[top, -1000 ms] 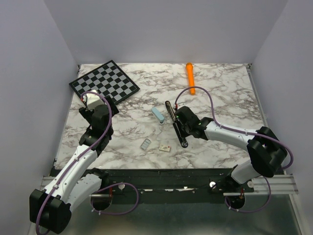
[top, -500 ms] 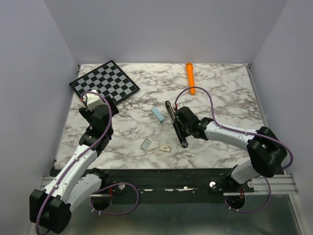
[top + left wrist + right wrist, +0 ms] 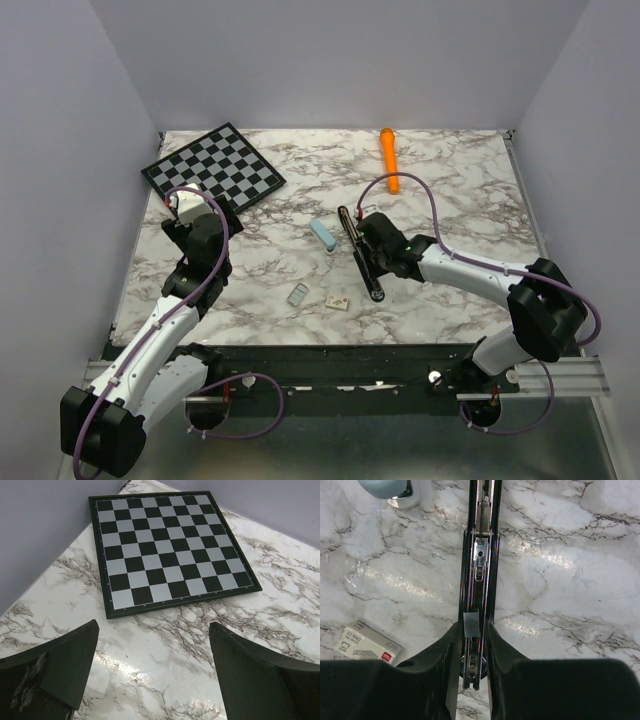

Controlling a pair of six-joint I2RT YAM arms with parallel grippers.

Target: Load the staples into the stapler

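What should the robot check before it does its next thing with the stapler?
1. The stapler sits between the right fingers: ok.
2. Those fingers grip it: cannot tell.
3. Its metal track is showing: ok.
4. The staples are at the stapler's open track: ok, a strip is there, between the right fingertips.
5. The left fingers are open and free: ok, near the chessboard.
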